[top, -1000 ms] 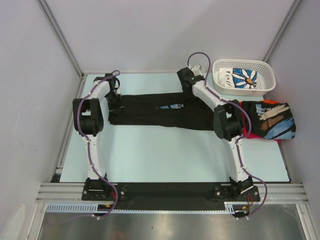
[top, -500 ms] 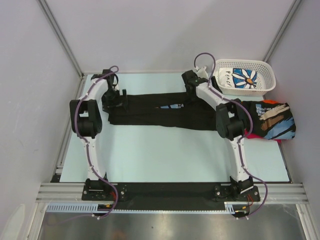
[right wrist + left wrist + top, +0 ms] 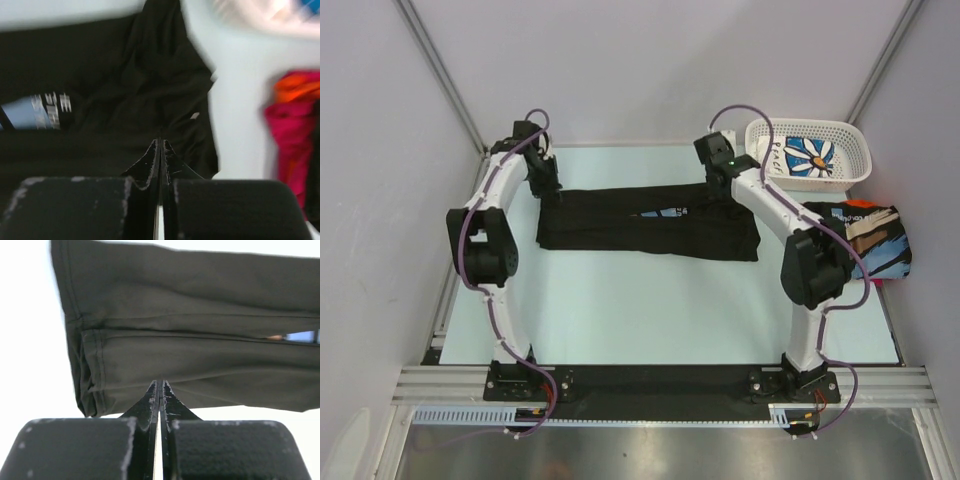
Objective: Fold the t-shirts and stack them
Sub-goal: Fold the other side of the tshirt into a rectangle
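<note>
Noted left gripper point(image 3: 160, 385) pinched shut, empty, at left end of black t-shirt point(image 3: 650, 225), folded in a long strip on table point(image 3: 620, 295). Found right gripper point(image 3: 160, 142) likewise shut, empty, at its right end. Logged printed t-shirt point(image 3: 875, 240) over red t-shirt point(image 3: 292, 125), far right.

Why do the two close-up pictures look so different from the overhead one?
Right wrist view: smeared throughout, the basket and red shirt only soft blobs. Left wrist view: sharp on the black t-shirt, but the table is blown out to plain white. Top view: crisp and evenly lit, without harsh shadows.
</note>
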You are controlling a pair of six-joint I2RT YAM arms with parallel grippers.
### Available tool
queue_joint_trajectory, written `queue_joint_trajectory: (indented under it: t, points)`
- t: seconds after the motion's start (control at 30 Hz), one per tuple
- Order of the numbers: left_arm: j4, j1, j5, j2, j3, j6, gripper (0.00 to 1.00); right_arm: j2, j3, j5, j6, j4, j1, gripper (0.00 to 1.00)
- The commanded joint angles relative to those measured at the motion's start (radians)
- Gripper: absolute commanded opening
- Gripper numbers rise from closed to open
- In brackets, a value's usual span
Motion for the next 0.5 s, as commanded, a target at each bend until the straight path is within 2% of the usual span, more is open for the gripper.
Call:
queue_joint_trajectory:
  t: [0.0, 0.1, 0.17, 0.27, 0.3, 0.33, 0.37, 0.43, 0.47]
  points:
    - [-0.002, -0.007, 0.033, 0.065, 0.064, 0.003, 0.00, 0.057, -0.041, -0.215, 0.100, -0.146, -0.006, 0.00]
    - [0.028, -0.017, 0.112, 0.079, 0.126, 0.000, 0.00, 0.059, -0.044, -0.278, 0.136, -0.174, -0.027, 0.00]
    - [0.072, -0.019, 0.233, 0.070, 0.121, -0.016, 0.00, 0.049, -0.055, -0.408, 0.139, -0.158, -0.063, 0.00]
    - [0.181, -0.022, 0.386, 0.037, 0.065, -0.040, 0.47, 0.017, -0.081, -0.536, 0.160, -0.132, -0.121, 0.00]
    - [0.239, -0.027, 0.396, 0.018, 0.045, -0.048, 0.76, 0.007, -0.087, -0.571, 0.173, -0.128, -0.133, 0.00]
    - [0.264, -0.028, 0.399, 0.000, 0.019, -0.051, 0.92, -0.016, -0.092, -0.560, 0.182, -0.129, -0.158, 0.00]
    - [0.279, -0.030, 0.403, -0.016, 0.014, -0.048, 0.99, -0.029, -0.106, -0.553, 0.186, -0.129, -0.170, 0.00]
    - [0.290, -0.030, 0.429, -0.042, 0.011, -0.027, 1.00, -0.064, -0.122, -0.546, 0.196, -0.128, -0.210, 0.01]
    - [0.298, -0.030, 0.470, -0.051, 0.002, -0.022, 1.00, -0.070, -0.135, -0.546, 0.196, -0.128, -0.224, 0.04]
